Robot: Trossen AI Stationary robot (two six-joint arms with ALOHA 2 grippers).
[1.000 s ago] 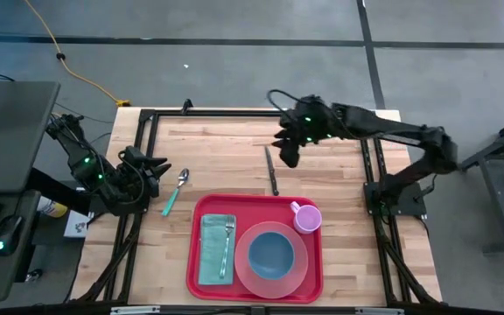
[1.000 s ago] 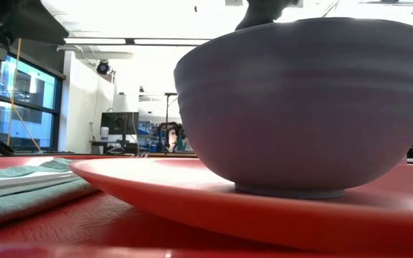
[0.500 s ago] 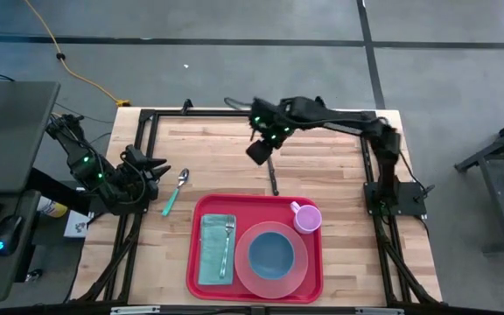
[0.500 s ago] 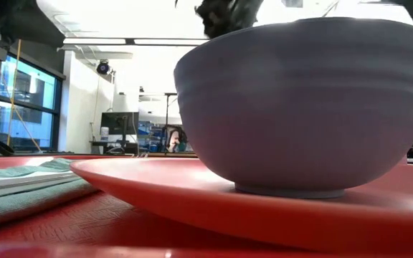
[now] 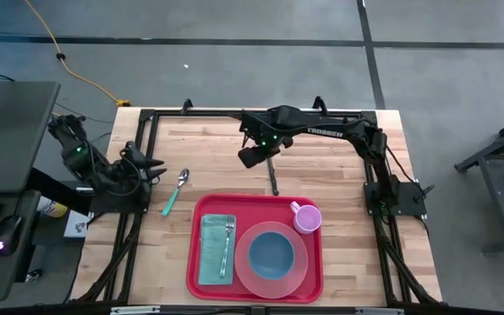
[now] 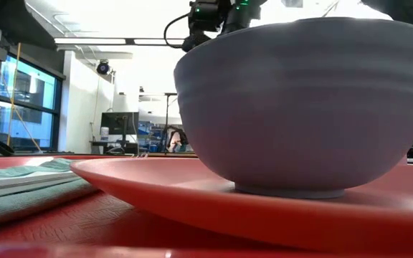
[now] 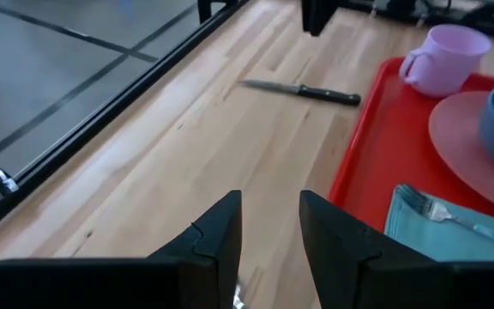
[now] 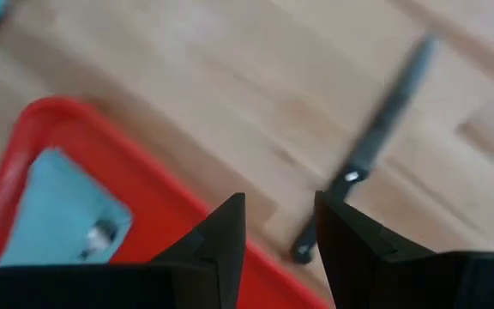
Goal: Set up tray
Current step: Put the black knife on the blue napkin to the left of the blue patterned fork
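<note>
Overhead, the right hand (image 5: pixel 250 157), fingers apart and empty, hovers by the knife (image 5: pixel 272 171).

One tray (image 5: pixel 194 262), one plate (image 5: pixel 244 271), one bowl (image 5: pixel 270 251), one mug (image 5: pixel 306 217), one napkin (image 5: pixel 210 252), one fork (image 5: pixel 227 245), one spoon (image 5: pixel 176 191), one knife (image 5: pixel 272 175), two pincers: left pincer (image 7: pixel 268 225), right pincer (image 8: pixel 277 221)

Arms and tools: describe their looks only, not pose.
Both arms are dark, slim and jointed, with small green lights near the wrists. The right arm bears white lettering along its link; a black cable loops beside its wrist. The left tool and right tool each have two dark, angular, wedge-shaped fingers.
</note>
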